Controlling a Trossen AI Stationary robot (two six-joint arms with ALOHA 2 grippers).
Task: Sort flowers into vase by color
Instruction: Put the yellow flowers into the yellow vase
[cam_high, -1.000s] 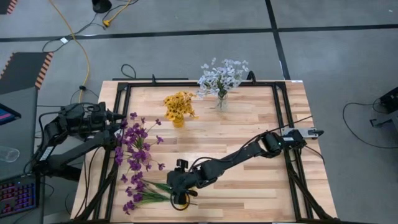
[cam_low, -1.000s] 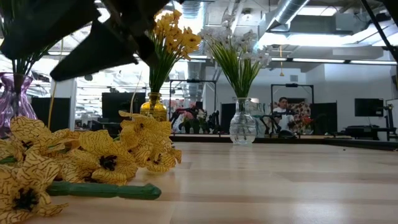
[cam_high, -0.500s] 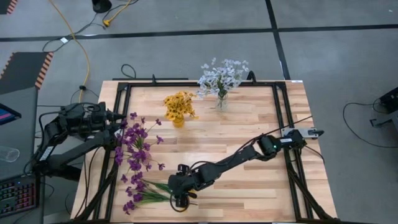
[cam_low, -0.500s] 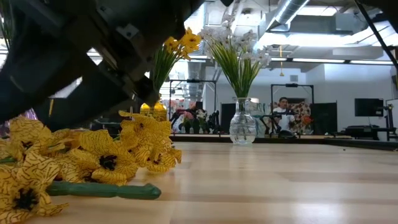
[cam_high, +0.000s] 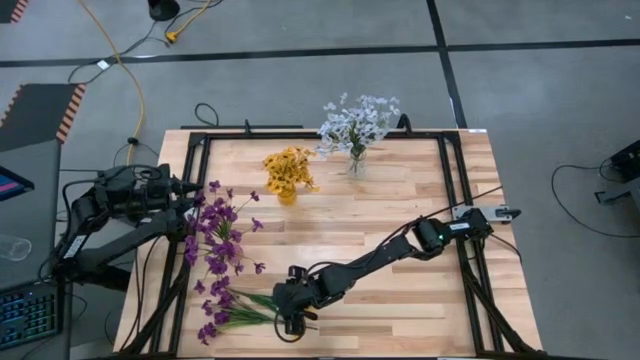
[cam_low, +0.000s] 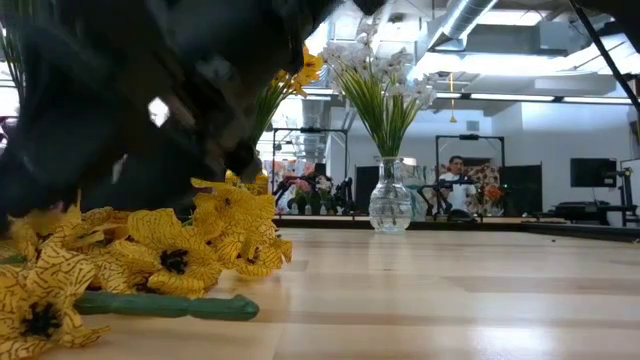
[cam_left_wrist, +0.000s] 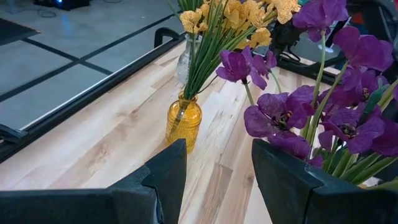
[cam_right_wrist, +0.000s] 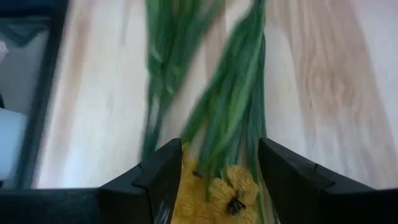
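Here the table (cam_high: 400, 205) carries five groups of flowers and two vases that show plainly.

Farthest left, the left gripper (cam_high: 182, 192) hangs at the table's left edge. Its two fingers (cam_left_wrist: 168, 171) stand apart with bare wood between them, gripping nothing. Just beside it is one upright purple bunch (cam_high: 215, 235): deep violet blossoms on thin green stems, heads up. Its container cannot be made out.

Toward the near left corner, a second, loose purple spray (cam_high: 213, 320) lies flat. Its blossoms point to the table's left edge. Its green stems (cam_high: 252, 299) run lengthwise to the right, toward the right gripper.

The right gripper (cam_high: 291, 322) is down low at the near edge, at the end of an arm stretched across from the right side. Its jaws are spread wide and straddle green stems and a yellow blossom without pinching them. Under it lie the loose yellow flowers (cam_low: 170, 255), a heap of crinkled petals with dark veins and dark centres. One thick green stem (cam_low: 165, 306) lies flat on the wood along the near edge.

Farther back, near the middle, one amber glass vase (cam_high: 287, 196) holds one yellow bunch (cam_high: 288, 168), stems upright.

To the right of that, by the far edge, one clear glass vase (cam_high: 356, 163) holds one white bunch (cam_high: 355, 122) of small pale blossoms fanning up and out on long green stems.
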